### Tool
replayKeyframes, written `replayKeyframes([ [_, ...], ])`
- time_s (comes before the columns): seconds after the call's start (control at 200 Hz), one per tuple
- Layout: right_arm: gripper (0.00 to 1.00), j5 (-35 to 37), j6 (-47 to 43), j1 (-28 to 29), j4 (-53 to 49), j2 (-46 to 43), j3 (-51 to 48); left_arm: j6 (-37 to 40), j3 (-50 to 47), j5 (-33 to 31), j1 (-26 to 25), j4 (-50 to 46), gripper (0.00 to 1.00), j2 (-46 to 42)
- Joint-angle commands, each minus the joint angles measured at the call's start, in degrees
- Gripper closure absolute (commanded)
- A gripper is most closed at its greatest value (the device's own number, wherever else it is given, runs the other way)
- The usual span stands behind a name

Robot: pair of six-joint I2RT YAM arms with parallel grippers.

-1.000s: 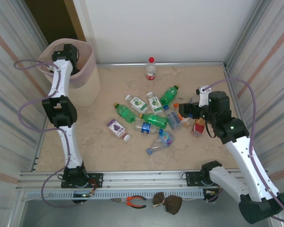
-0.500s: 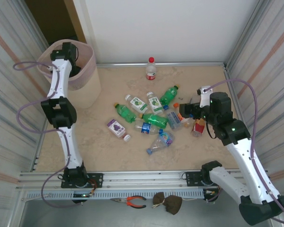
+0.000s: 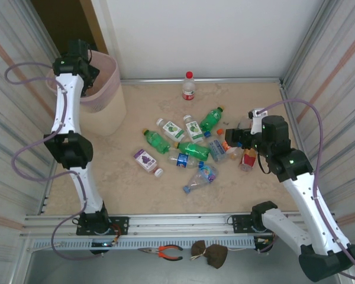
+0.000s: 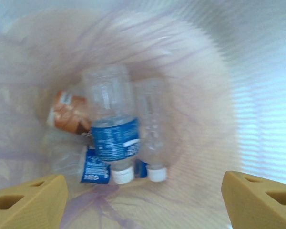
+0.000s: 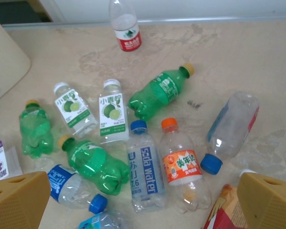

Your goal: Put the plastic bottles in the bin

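Over the bin (image 3: 109,68) at the upper left of the top view, your left end effector (image 3: 81,59) hangs released. In its wrist view the two fingers (image 4: 28,200) sit at the bottom corners with nothing between them. Below it, on the bin's floor, lie a blue-label bottle (image 4: 112,129), a clear bottle (image 4: 152,121) against it, and an orange-label item (image 4: 66,112) too blurred to name. That arm is well apart from the rest of the work.

What is left is the pile of bottles (image 3: 186,148) lying on the surface (image 3: 260,100) at centre frame, plus a red-cap bottle (image 3: 189,86) standing upright near the back wall. Your right end effector (image 3: 234,137) hovers at the pile's right edge with its jaws fully spread and holding nothing, so it is plainly the nearer arm.

In its wrist view, the soda-water bottle (image 5: 145,171) and the orange-cap bottle (image 5: 181,164) lie side by side, low in the frame between the fingers. Both have long axes running roughly up and down the frame, caps toward the top, which is across the line joining the fingers. I judge that a straight descent would bracket a bottle across its width without turning the wrist. The risk is catching both, since they lie so close together. Pick one and shift sideways over it first.
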Motion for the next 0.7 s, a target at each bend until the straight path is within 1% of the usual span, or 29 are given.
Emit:
replayKeyframes([
  [0.0,0.01,3.4,4.4,-0.5,-4.0,1.5,0.5,11.4,-5.6,2.7,-1.4,9.7,0.17,-6.5],
  [0.11,0.01,3.0,7.7,-4.8,-7.9,4.2,1.7,18.0,-14.3,6.0,-2.2,19.0,0.19,-13.0],
  [0.19,0.00,0.0,10.5,-9.9,-10.2,6.2,2.0,21.2,-18.8,7.8,-2.9,22.8,0.21,-16.9],
  [0.245,0.00,-3.3,11.7,-13.4,-11.2,7.3,1.7,23.8,-20.5,11.4,-3.0,24.2,0.22,-18.8],
  [0.341,0.01,-6.3,13.1,-18.0,-12.6,8.4,0.6,26.7,-22.9,14.3,-3.5,23.8,0.22,-21.3],
  [0.406,0.01,-7.5,13.2,-20.0,-12.8,8.4,-0.4,30.1,-24.8,16.7,-3.8,22.9,0.19,-22.8],
  [0.421,0.02,-7.6,13.1,-20.4,-12.8,9.8,-0.7,30.8,-25.3,17.0,-3.9,22.7,0.18,-23.3],
  [0.496,0.02,-8.1,13.1,-21.7,-12.7,10.2,-2.0,34.5,-28.4,17.4,-4.7,22.2,0.15,-25.7],
  [0.586,0.02,-8.6,12.7,-22.8,-12.3,10.5,-3.9,40.1,-32.2,16.4,-7.3,22.1,0.12,-28.5],
  [0.666,0.03,-9.6,12.5,-23.3,-11.4,11.0,-5.7,42.6,-34.9,19.9,-8.3,21.0,0.11,-30.0],
  [0.696,0.03,-9.6,12.4,-23.3,-10.9,11.3,-6.6,43.5,-35.9,20.1,-8.8,20.5,0.11,-30.5],
])
